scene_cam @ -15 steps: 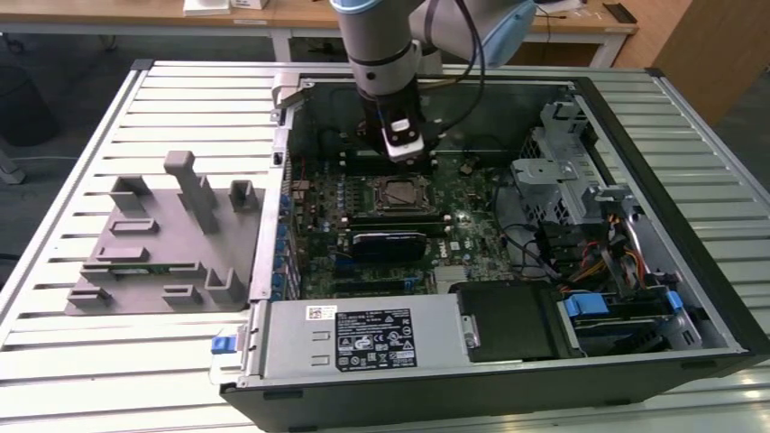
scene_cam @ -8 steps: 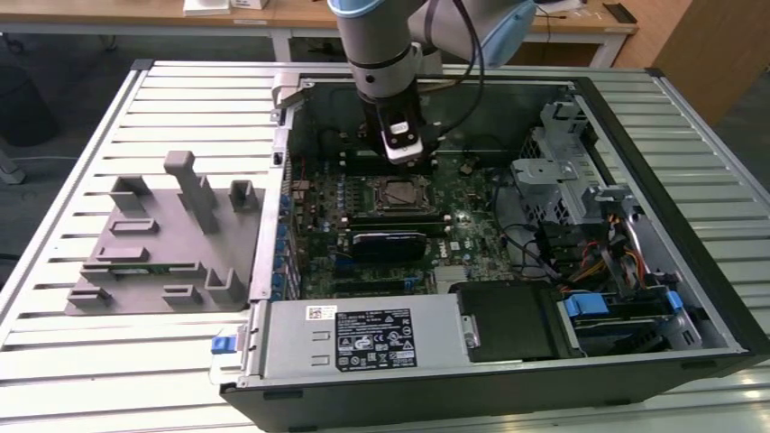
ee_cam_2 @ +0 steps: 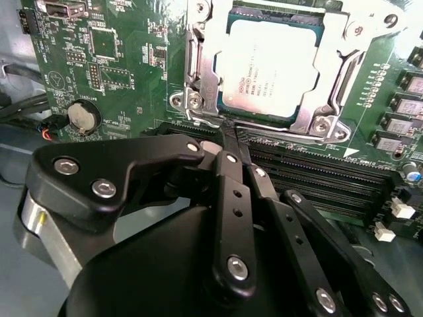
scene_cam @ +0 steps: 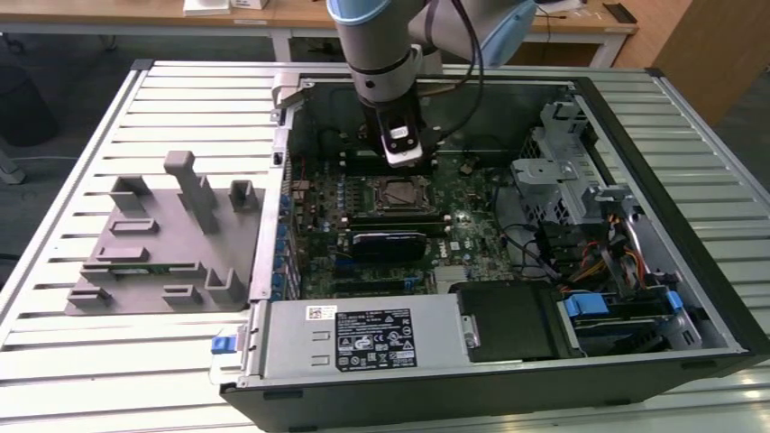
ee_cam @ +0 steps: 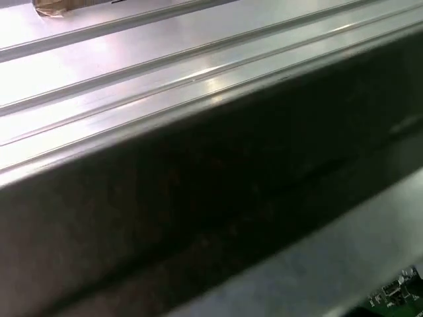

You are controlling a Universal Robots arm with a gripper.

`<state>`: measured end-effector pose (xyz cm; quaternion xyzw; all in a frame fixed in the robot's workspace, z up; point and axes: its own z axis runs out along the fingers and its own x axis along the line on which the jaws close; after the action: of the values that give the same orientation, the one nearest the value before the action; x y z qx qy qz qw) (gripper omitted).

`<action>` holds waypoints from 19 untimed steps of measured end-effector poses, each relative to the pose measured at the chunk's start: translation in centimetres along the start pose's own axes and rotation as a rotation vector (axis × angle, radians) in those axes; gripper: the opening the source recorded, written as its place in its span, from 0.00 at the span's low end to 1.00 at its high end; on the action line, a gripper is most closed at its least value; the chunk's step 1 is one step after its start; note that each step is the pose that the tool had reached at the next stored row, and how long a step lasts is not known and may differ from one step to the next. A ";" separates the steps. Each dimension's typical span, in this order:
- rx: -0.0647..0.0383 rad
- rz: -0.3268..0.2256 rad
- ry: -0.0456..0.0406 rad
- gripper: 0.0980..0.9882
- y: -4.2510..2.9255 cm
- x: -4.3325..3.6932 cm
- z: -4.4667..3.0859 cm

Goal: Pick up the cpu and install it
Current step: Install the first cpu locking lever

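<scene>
One arm (scene_cam: 385, 54) reaches down into an open computer case (scene_cam: 710, 298) lying on a slatted metal table (scene_cam: 72, 162) in the exterior view. Its gripper (scene_cam: 406, 162) hangs just above the motherboard (scene_cam: 361, 262), close over the socket (scene_cam: 403, 194) at the board's centre. A grey moulded fixture (scene_cam: 157, 253) sits on the table at the exterior view's left, right beside the case. A grey power supply (scene_cam: 361, 338) fills the case's near corner.

In the second wrist view, the cpu (ee_cam_2: 268, 66) lies flat inside the socket's metal frame (ee_cam_2: 198, 86), its silver top facing up. The gripper (ee_cam_2: 232, 135) has its black fingers (ee_cam_2: 228, 198) drawn together to a narrow tip, holding nothing, the tip just beside the frame's edge. A coin battery (ee_cam_2: 82, 117) sits on the green board nearby, and memory slots (ee_cam_2: 317, 181) run alongside the socket.

In the first wrist view, the case's dark wall (ee_cam: 198, 198) runs beneath the table's bright ridges (ee_cam: 165, 59).
</scene>
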<state>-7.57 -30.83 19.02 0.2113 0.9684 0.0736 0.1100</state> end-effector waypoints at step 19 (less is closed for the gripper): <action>-0.021 0.006 0.0086 0.01 -0.04 -0.28 -0.88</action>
<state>-7.55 -31.07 19.91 0.2126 0.9674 0.0851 0.1079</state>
